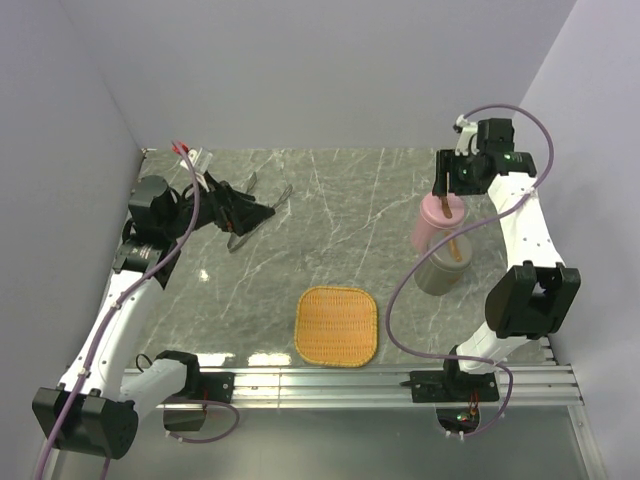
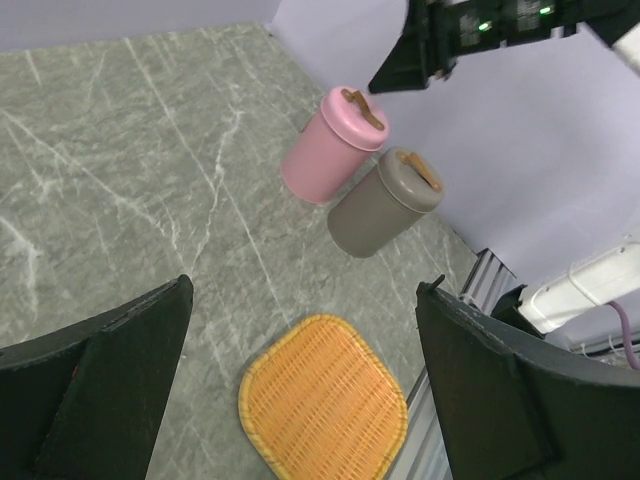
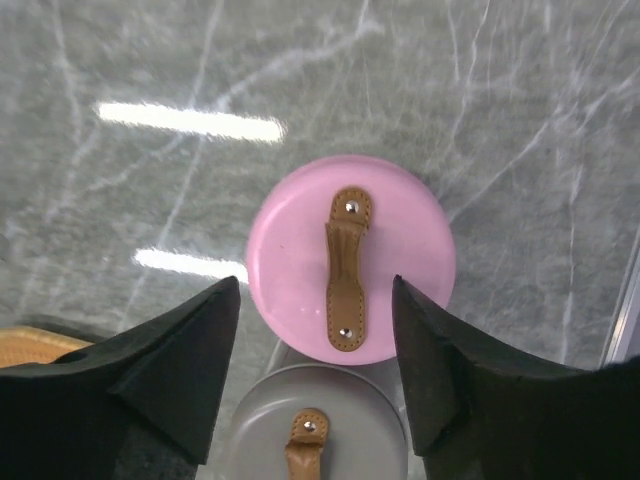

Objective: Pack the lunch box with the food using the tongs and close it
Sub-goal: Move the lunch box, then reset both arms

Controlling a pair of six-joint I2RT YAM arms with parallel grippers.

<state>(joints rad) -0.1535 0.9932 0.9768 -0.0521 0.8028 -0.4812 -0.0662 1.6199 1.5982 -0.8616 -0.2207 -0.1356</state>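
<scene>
The lunch box stands at the right as two closed cups, each lid with a brown strap: a pink cup [image 1: 436,226] [image 2: 328,150] and a grey cup [image 1: 440,270] [image 2: 384,206] nearer the arms. My right gripper [image 1: 448,190] [image 3: 315,290] hovers open just above the pink lid [image 3: 350,255], touching nothing, with the grey lid [image 3: 310,430] below it. My left gripper [image 1: 250,205] [image 2: 305,290] is wide open and empty at the far left. The silver tongs [image 1: 283,192] lie on the table beside it. No food is in view.
A square woven orange tray [image 1: 337,325] [image 2: 325,400] lies bare on the marble table near the front rail [image 1: 400,380]. Purple walls close the back and both sides. The right arm's purple cable [image 1: 400,290] loops beside the grey cup.
</scene>
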